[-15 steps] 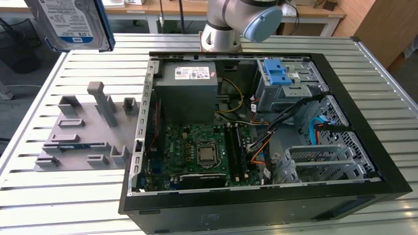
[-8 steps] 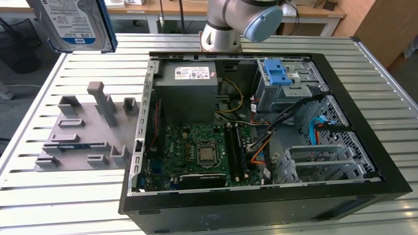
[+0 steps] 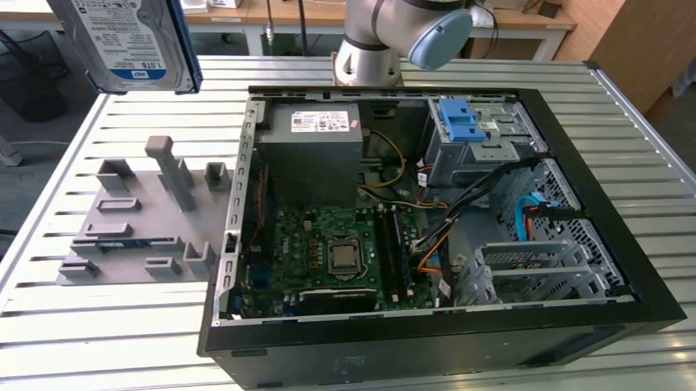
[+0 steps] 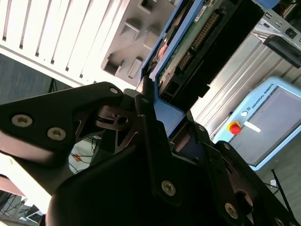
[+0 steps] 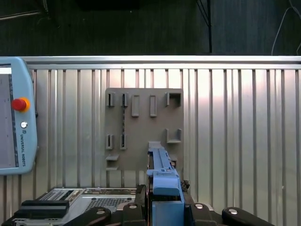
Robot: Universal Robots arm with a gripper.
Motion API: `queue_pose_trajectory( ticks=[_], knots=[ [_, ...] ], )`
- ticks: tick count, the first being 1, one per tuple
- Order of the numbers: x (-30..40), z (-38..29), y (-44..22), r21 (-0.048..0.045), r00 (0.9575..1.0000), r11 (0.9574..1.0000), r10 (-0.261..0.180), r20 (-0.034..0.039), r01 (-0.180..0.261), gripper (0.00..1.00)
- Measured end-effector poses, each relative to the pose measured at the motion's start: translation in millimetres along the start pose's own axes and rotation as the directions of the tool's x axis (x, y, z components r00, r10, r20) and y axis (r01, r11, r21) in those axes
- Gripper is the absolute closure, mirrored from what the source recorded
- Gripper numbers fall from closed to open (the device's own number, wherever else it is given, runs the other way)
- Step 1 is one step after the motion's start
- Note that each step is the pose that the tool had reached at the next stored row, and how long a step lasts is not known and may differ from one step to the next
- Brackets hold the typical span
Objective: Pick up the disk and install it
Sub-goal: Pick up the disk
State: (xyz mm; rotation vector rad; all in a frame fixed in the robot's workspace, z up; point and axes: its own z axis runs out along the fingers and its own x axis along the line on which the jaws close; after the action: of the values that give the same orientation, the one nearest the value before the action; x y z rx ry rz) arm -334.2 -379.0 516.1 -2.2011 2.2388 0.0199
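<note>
The gripper point(image 4: 164, 109) is clamped on the blue carrier edge of the disk point(image 3: 130, 41), which is held on edge, clear of the slatted table point(image 3: 109, 326). In the first wrist view it is seen over the grey fixture plate point(image 5: 141, 127). The open computer case point(image 3: 413, 354) lies beside that plate, toward the exterior view's right.

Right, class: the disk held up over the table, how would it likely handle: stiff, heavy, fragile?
Probably stiff: the disk is a flat metal slab, unbent in the tool. Likely heavy for its size, being metal. Its exposed circuit board suggests fragility.
</note>
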Motion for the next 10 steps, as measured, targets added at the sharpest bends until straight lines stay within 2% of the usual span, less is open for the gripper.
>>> queue_pose_trajectory(
  ticks=[6,10],
  knots=[
    [9.3,1.2,-12.2,0.0,1.0,1.0,0.0,0.0,0.0,0.64],
    [13.0,1.9,-25.5,0.0,1.0,1.0,0.0,0.0001,0.0,0.64]
  ],
)
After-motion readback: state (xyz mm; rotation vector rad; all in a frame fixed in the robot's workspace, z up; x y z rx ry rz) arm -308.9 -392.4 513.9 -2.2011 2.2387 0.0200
